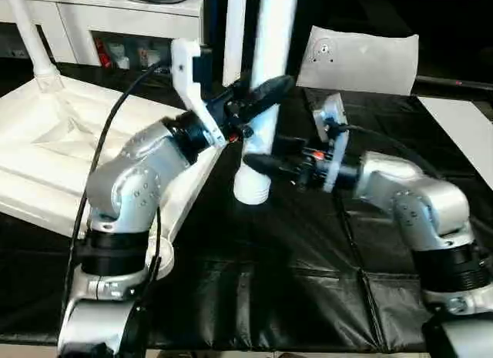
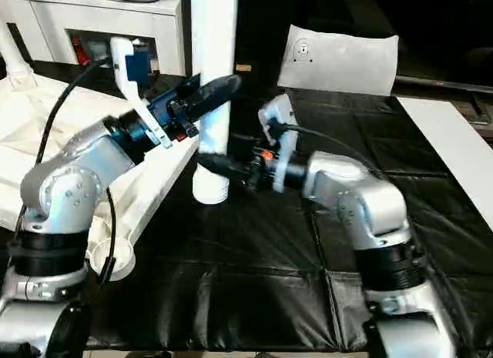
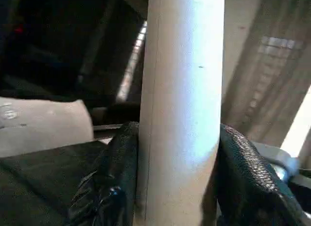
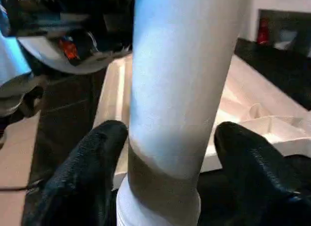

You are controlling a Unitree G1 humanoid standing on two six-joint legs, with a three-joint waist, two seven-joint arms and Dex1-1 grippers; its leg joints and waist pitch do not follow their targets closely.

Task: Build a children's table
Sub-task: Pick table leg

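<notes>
above the middle of the black table (image 1: 308,296), a white leg (image 1: 266,81) is held upright. the left tool (image 1: 258,96) squeezes it up high so it won't fall. the right tool (image 1: 258,164) sits open around it lower down, not touching. the top (image 1: 46,142) lies left.

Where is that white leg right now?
The white leg is held upright above the black mat mid-scene, beside the tabletop, between both grippers.

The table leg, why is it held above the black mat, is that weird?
A little odd: the table leg is held upright above the black mat, not in the tabletop beside it. The left gripper clamps it; the right gripper has its jaws apart around it.
</notes>
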